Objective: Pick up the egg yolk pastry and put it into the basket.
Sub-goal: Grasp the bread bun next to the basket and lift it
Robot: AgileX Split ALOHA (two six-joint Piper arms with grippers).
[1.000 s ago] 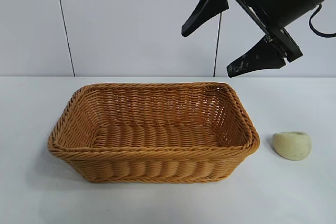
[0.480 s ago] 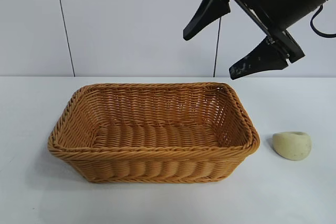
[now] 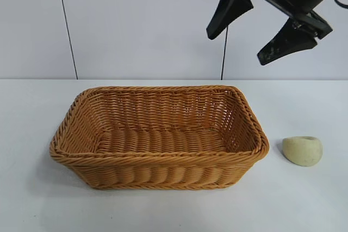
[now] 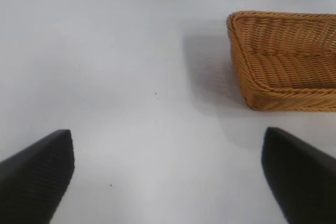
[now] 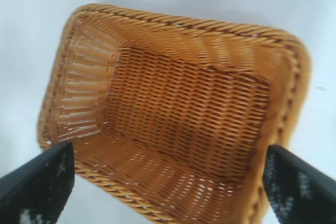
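Right hand (image 3: 246, 32) cut off by top edge; basket (image 4: 283, 61) cropped.

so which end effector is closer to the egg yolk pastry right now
Right. The right end effector hangs open, high above the egg yolk pastry. The left end effector is beyond the basket.

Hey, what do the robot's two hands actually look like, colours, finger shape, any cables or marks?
The right hand is matte black, with two broad wedge-shaped fingers that taper to blunt tips; whitish scuff marks speckle the inner faces of both. A black cable loops beside its body. The left hand shows only in its own wrist view: two plain black tapered fingers with a finely textured surface, no marks or cables visible.
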